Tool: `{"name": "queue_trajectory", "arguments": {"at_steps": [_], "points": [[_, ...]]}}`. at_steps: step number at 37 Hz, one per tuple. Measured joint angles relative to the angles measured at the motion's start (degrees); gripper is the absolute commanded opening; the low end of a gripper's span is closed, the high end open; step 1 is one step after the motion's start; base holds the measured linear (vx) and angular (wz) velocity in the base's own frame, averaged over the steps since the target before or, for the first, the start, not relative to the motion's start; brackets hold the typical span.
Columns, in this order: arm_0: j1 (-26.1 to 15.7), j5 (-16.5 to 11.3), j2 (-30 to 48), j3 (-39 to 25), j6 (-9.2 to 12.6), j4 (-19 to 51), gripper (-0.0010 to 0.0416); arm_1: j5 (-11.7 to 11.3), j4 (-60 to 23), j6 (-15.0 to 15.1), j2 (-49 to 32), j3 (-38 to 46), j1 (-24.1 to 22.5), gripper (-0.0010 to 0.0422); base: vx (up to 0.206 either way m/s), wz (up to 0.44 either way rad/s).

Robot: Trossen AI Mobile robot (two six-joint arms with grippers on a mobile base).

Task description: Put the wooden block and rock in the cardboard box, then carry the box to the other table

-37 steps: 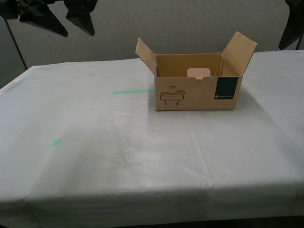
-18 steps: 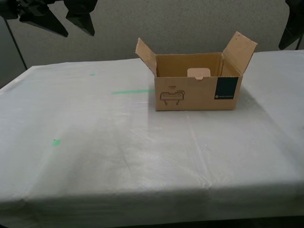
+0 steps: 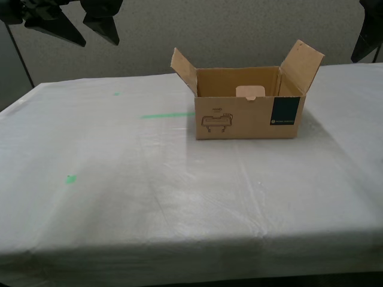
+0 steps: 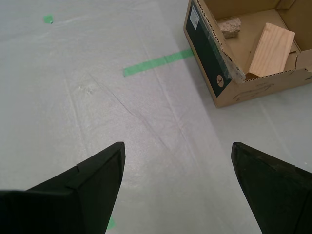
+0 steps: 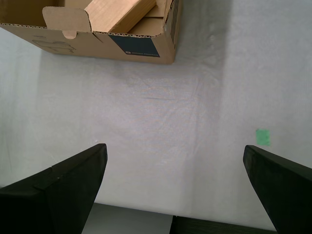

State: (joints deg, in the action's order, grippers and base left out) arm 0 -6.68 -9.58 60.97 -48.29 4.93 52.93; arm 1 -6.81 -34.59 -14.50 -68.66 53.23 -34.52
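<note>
The box (image 3: 248, 110) is brown corrugated cardboard and stands on the table (image 3: 179, 191), toward the exterior view's right, with its flaps open and angled outward. A line drawing is printed on its front, beside a dark green label (image 3: 284, 112). In the exterior view the contents are hidden behind the front wall; only a pale tab at that wall's top edge is seen.

The block (image 4: 271, 48) is light tan wood, rectangular, with visible grain, and lies tilted inside the box. In the first wrist view the block (image 5: 119, 13) is cut off by the picture's edge. The rock (image 4: 229, 27) is rough, lumpy and pinkish-tan; it lies inside the box, near the label-side wall and apart from the block.

The table is covered with wrinkled white-grey cloth. A green tape strip (image 3: 166, 115) lies just beside the box, and small green marks (image 3: 71, 178) are seen further off.

My second gripper (image 4: 178, 183) hovers above bare cloth, well apart from the box, with its dark fingers spread wide and nothing between them. My first gripper (image 5: 175, 187) likewise hovers over the cloth near the table's edge, fingers spread wide and nothing held. In the exterior view only dark shapes at the top corners are seen; which arm each belongs to cannot be told.
</note>
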Motion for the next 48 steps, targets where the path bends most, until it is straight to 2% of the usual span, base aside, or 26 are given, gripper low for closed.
{"name": "queue_trajectory", "arguments": {"at_steps": [48], "points": [[0.0, 0.0, 0.0, 0.0, 0.0, 0.0, 0.0389, 0.0, 0.0, 0.0, 0.0, 0.0, 0.0, 0.0295, 0.000, 0.000]]}}
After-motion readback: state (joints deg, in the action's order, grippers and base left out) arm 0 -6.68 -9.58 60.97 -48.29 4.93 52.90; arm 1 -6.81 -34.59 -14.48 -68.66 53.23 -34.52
